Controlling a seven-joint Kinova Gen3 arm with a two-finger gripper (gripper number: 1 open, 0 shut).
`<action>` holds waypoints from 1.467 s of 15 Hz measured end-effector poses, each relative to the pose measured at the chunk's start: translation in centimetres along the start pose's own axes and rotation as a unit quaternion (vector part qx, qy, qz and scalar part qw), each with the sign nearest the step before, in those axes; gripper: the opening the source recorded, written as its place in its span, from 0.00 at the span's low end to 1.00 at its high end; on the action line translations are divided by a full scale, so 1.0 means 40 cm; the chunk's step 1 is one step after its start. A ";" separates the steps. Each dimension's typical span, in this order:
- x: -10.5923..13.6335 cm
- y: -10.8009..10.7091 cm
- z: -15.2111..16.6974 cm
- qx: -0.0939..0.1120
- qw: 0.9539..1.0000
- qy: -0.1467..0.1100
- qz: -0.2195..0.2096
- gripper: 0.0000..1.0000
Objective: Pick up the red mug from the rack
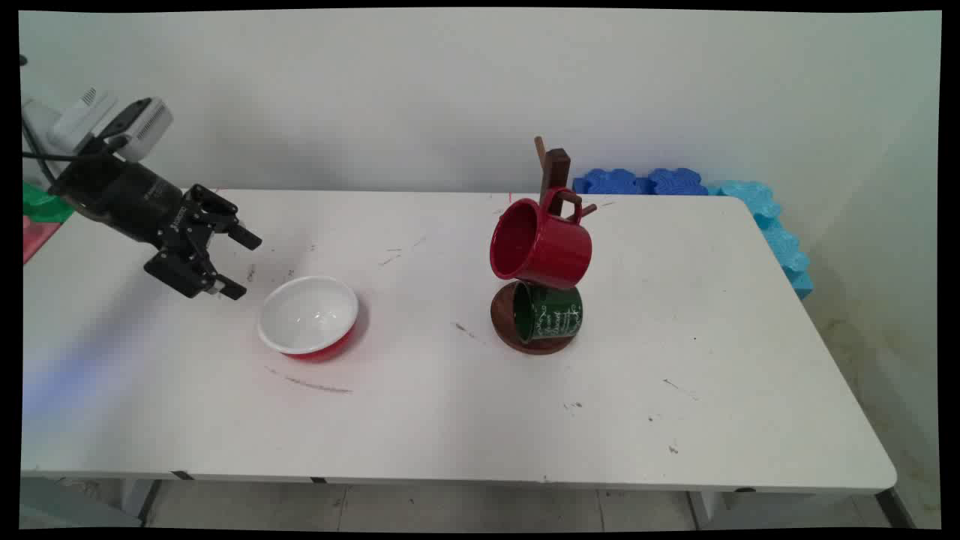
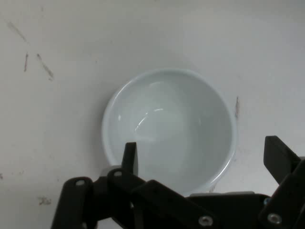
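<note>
Just left of the red bowl (image 1: 308, 316), the claw (image 1: 238, 262) hangs spread wide, grasping nothing.

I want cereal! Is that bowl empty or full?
Empty. The bowl stands upright, and its white inside is bare in the hand view, right down to the bottom.

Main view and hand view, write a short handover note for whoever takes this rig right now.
Gripper: open, holding nothing, just left of the bowl and apart from it.
Bowl: red outside, white inside, upright and empty on the table.
Mug stand: a red mug hangs from a peg; a green mug sits below it over the base.
Blue foam pieces lie along the table's far right edge.
Nothing is gripped.
</note>
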 end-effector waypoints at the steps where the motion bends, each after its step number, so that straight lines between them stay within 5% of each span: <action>1: 0.005 0.001 -0.001 0.001 1.000 0.001 -0.001 1.00; 22: 0.166 0.047 -0.038 0.008 0.998 0.046 -0.042 1.00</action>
